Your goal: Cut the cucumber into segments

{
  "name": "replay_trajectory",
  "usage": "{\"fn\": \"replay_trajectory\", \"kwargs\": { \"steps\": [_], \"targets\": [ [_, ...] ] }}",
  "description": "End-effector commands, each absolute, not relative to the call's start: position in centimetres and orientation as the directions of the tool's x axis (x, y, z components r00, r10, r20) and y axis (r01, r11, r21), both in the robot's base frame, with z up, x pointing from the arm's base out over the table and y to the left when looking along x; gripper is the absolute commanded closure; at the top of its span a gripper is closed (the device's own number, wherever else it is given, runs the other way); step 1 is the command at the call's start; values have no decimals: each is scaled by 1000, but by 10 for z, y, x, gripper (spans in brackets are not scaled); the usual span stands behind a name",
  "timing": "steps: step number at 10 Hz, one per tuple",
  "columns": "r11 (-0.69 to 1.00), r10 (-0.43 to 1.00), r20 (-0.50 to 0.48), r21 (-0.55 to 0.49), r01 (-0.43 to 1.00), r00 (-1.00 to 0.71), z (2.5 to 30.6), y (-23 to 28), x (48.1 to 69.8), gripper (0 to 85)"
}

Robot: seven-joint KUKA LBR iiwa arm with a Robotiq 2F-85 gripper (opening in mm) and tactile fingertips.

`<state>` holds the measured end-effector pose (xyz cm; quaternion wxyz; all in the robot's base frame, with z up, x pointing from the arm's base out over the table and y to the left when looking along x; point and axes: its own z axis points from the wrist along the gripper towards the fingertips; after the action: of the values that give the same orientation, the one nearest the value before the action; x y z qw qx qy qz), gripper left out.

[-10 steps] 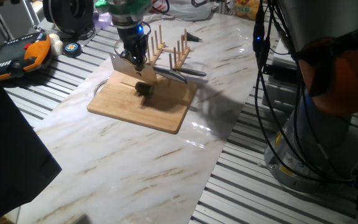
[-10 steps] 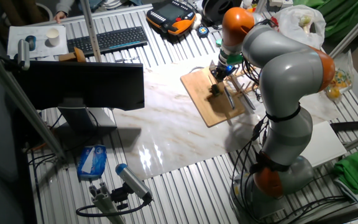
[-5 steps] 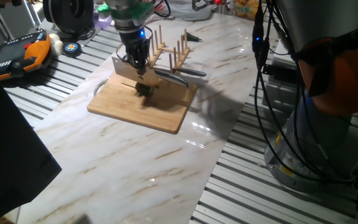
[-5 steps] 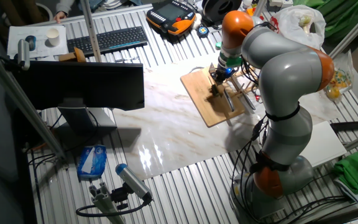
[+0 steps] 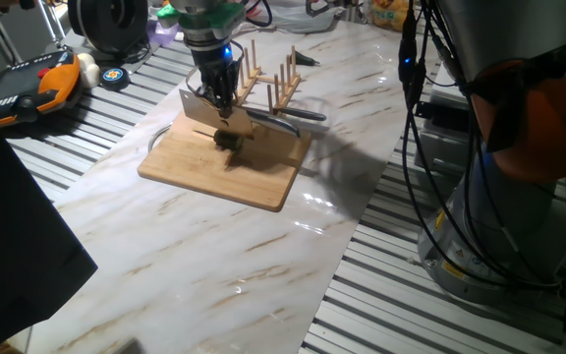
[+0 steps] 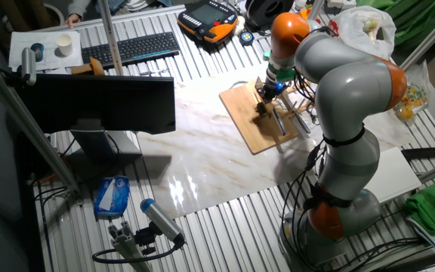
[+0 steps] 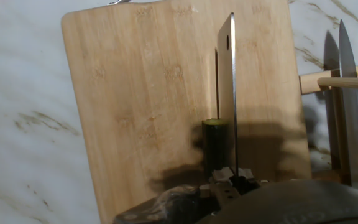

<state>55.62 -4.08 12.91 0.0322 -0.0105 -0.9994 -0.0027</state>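
Under the jaws lies a wooden cutting board (image 5: 226, 167) on a marble-patterned table (image 5: 214, 256); a cleaver blade (image 7: 227, 93) runs forward from the jaws, edge-on in the hand view; just beyond the jaws stands a wooden peg rack (image 5: 268, 84), with knives (image 7: 347, 112) lying against it off to the side; well away from the jaws sit an orange-and-black pendant (image 5: 37, 87), a black keyboard (image 6: 131, 47), a dark monitor (image 6: 100, 102) and a white cup (image 6: 65, 46).
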Motion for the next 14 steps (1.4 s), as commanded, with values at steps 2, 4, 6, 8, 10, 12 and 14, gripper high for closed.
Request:
{"fn": "replay_trajectory", "kwargs": {
  "steps": [2, 4, 6, 8, 10, 12, 14],
  "targets": [
    [1000, 19, 63, 2, 19, -998, 129, -41, 557, 843],
    [1000, 19, 59, 3, 19, -998, 128, -40, 557, 843],
    [1000, 17, 61, 5, 18, -998, 127, -40, 557, 843],
    [1000, 19, 63, 6, 19, -998, 127, -39, 557, 843],
    [1000, 19, 63, 5, 19, -998, 127, -39, 557, 843],
    [1000, 22, 66, 3, 22, -998, 126, -39, 558, 843],
    [1000, 22, 70, 3, 22, -997, 125, -39, 557, 843]
  ]
}}
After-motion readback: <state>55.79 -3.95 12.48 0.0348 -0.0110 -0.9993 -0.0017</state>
